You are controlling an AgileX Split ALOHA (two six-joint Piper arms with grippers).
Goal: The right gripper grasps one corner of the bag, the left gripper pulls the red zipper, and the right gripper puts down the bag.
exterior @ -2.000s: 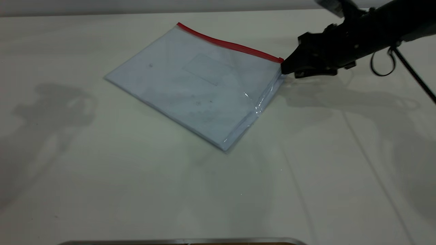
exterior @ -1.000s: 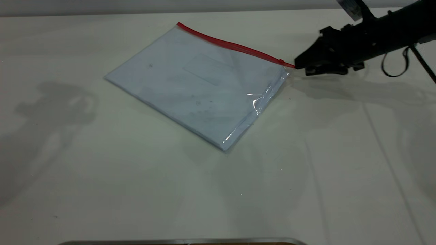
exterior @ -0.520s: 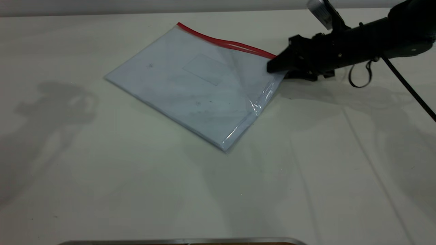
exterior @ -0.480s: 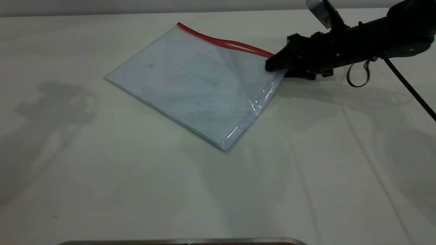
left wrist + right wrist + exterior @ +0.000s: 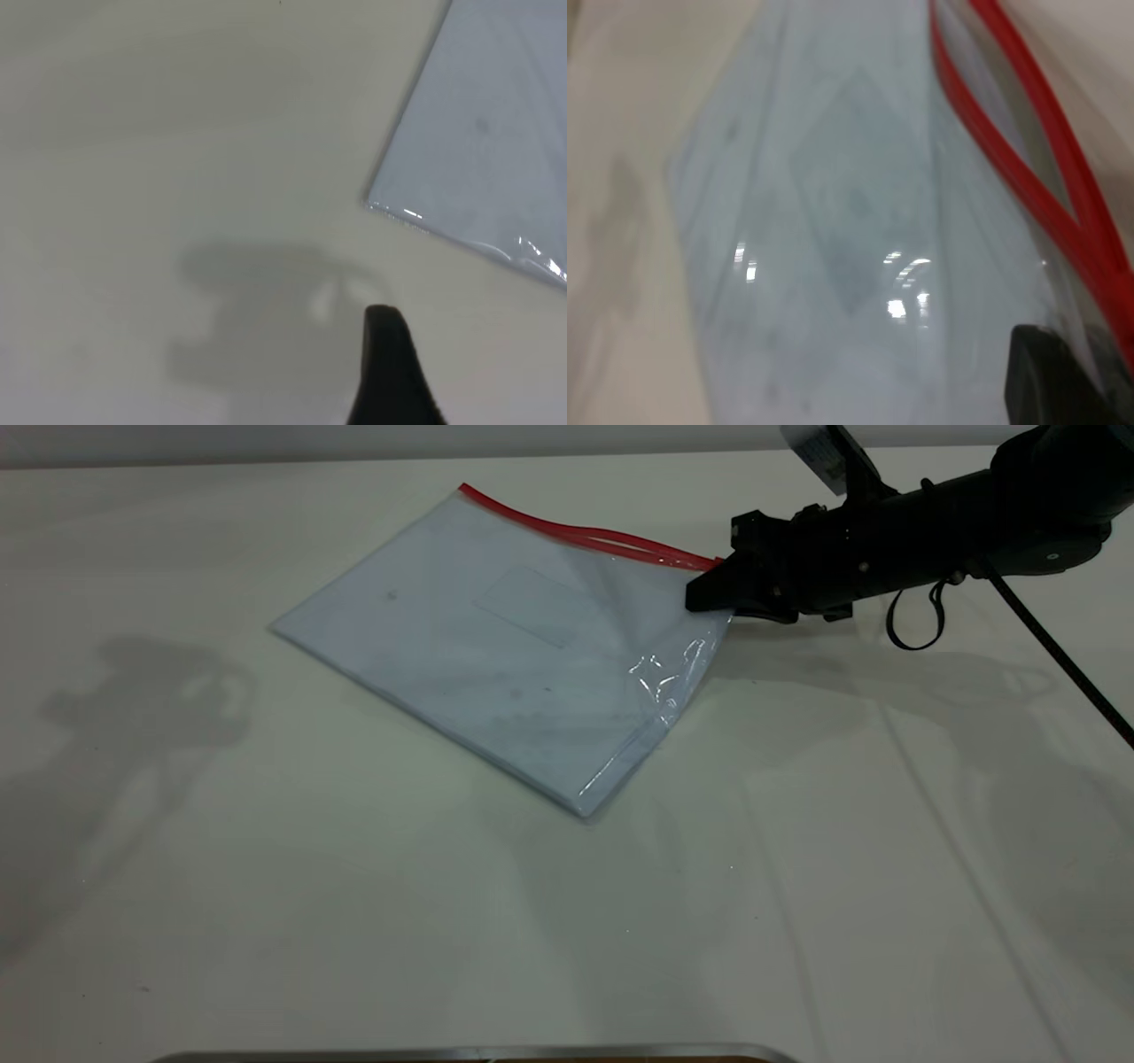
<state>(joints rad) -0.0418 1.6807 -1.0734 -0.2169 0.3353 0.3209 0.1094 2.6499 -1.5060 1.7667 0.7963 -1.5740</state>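
Note:
The bag [image 5: 514, 646] lies flat on the white table, a clear pouch with white sheets inside. The red zipper [image 5: 576, 533] runs along its far edge, its two strands parted near the right end. My right gripper [image 5: 702, 595] is shut on the bag's far right corner, which is raised and crinkled. The right wrist view shows the bag [image 5: 833, 221], the parted zipper [image 5: 1028, 150] and the gripper partly, at the picture's edge. The slider tab is hidden. My left gripper [image 5: 387, 363], partly seen, hovers over bare table near the bag's left corner [image 5: 496, 133].
A thin black cable loop [image 5: 912, 620] hangs under the right arm. A metal edge [image 5: 478, 1052] runs along the table's near side. The left arm's shadow [image 5: 151, 700] falls on the table left of the bag.
My right gripper backed off to the right, then moved left onto the bag's corner and closed on it. The zipper strands near that corner parted and the plastic crinkled.

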